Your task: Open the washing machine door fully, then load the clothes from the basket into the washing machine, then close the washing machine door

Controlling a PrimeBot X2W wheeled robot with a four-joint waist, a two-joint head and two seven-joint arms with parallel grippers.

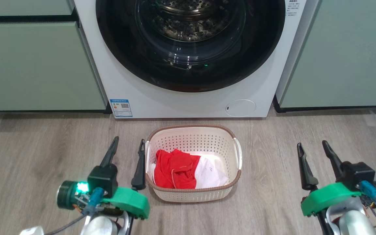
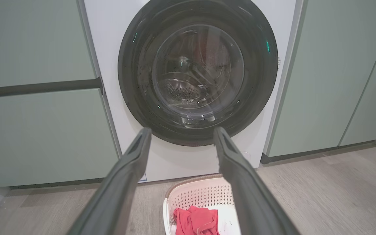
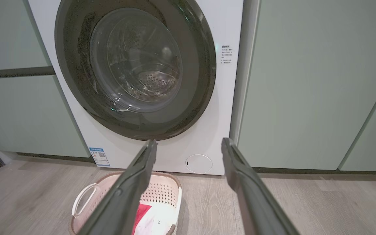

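Left gripper [image 1: 129,140] and right gripper [image 1: 312,143] spread, empty. Door [image 1: 188,78] shut — glossy rim may slip; swing could clip basket [image 1: 191,126].

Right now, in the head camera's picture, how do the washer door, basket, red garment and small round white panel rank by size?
1. washing machine door, largest even though its top is cut off
2. basket
3. red garment
4. small round white panel, which looks smallest but sits farther back

We are in a home laundry corner: a white washing machine [image 1: 181,101] stands ahead of our left end effector [image 1: 129,141], between green cabinets [image 1: 38,65].
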